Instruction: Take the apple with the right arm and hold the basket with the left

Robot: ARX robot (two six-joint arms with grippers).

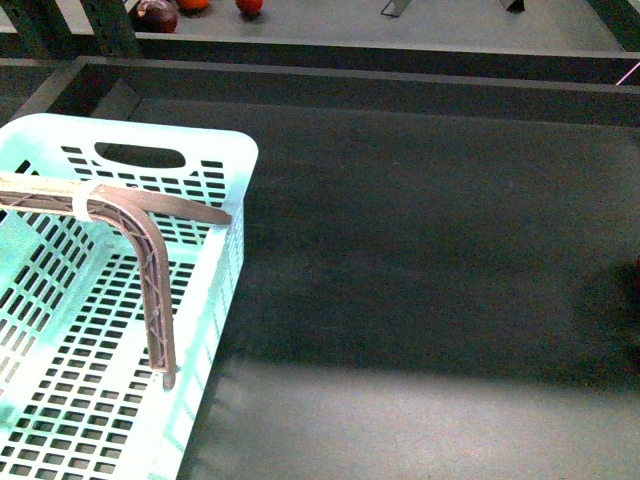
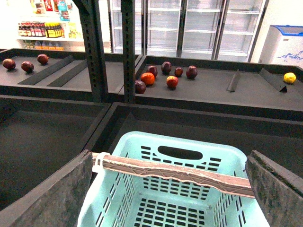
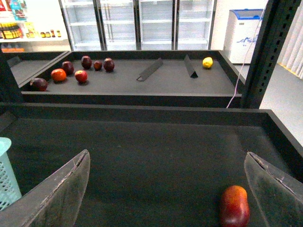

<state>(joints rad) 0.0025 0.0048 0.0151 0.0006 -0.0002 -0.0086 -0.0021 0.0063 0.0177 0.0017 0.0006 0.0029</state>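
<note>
The left gripper (image 2: 169, 158) is hovering, fingers spread wide, over the large pale mint-aqua slotted plastic basket (image 2: 142, 140), straddling its brown ribbed hoop handle (image 2: 175, 171). The right gripper (image 3: 166, 156) is gaping too above the dark bin floor (image 3: 165, 137), the glossy red apple (image 3: 234, 206) lying beside one finger.

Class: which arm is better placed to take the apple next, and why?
Right: the right gripper, open, faces the apple just ahead; the left gripper straddles the handle of the basket.
</note>
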